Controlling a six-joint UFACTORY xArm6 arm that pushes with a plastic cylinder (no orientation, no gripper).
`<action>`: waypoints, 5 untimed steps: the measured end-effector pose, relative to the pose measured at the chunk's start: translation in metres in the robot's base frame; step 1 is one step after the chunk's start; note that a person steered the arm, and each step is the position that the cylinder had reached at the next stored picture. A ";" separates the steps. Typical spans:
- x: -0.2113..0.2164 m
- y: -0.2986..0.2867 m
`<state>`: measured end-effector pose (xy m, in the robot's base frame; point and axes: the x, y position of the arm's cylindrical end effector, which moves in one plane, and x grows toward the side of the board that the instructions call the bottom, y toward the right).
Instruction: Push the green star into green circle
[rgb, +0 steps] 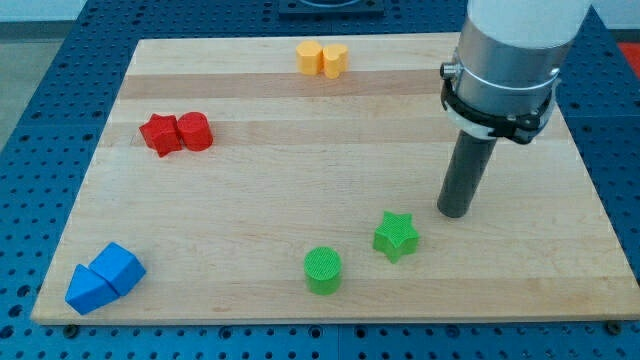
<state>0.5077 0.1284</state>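
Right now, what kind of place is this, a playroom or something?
Probably a robot lab bench, not a playroom. A wooden board sits on a blue table full of little holes, my tip stands to the view's right of a green star, and small blocks like the green circle lie about.
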 end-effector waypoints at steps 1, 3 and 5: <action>0.004 -0.014; 0.028 -0.059; 0.049 -0.094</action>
